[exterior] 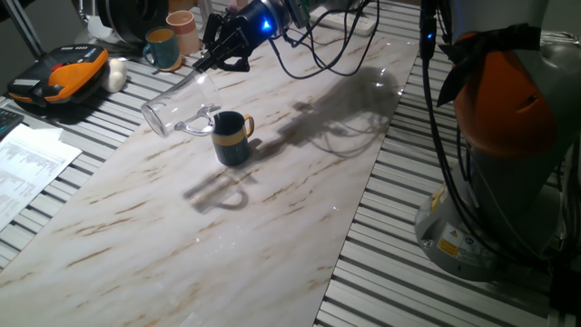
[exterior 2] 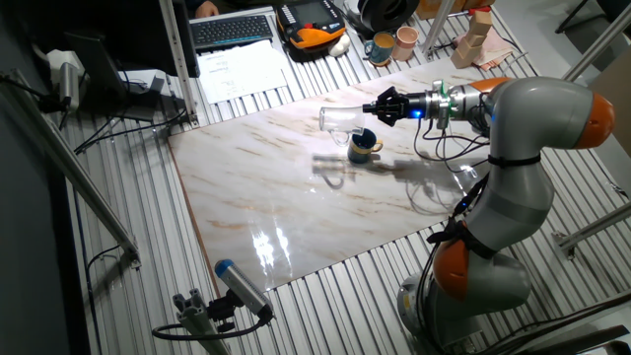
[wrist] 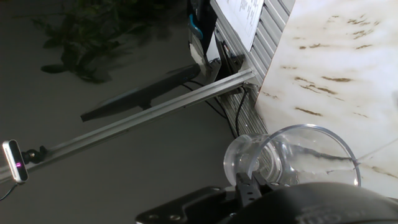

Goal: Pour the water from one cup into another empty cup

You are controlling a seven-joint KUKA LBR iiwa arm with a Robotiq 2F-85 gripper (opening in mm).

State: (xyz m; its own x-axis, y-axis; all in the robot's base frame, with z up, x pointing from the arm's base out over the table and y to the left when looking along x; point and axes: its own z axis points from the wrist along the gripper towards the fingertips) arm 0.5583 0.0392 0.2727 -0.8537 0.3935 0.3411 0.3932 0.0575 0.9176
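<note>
My gripper [exterior: 207, 60] is shut on the rim of the clear glass mug [exterior: 180, 102], which it holds tipped on its side in the air. The mug's base points left and slightly down, and its loop handle hangs just above the dark navy mug [exterior: 233, 138]. That navy mug has a yellow-tan handle and stands upright on the marble board. The other fixed view shows the glass mug [exterior 2: 343, 120] lying level above the navy mug [exterior 2: 363, 147], held by the gripper [exterior 2: 380, 108]. In the hand view the glass mug [wrist: 292, 155] fills the lower right. No water is visible.
A teal mug [exterior: 162, 47] and a pinkish cup [exterior: 184, 32] stand at the back beyond the marble board [exterior: 227, 227]. An orange-and-black device [exterior: 59, 77] and papers [exterior: 23, 168] lie at the left. Cables [exterior: 318, 54] trail from the arm over the board.
</note>
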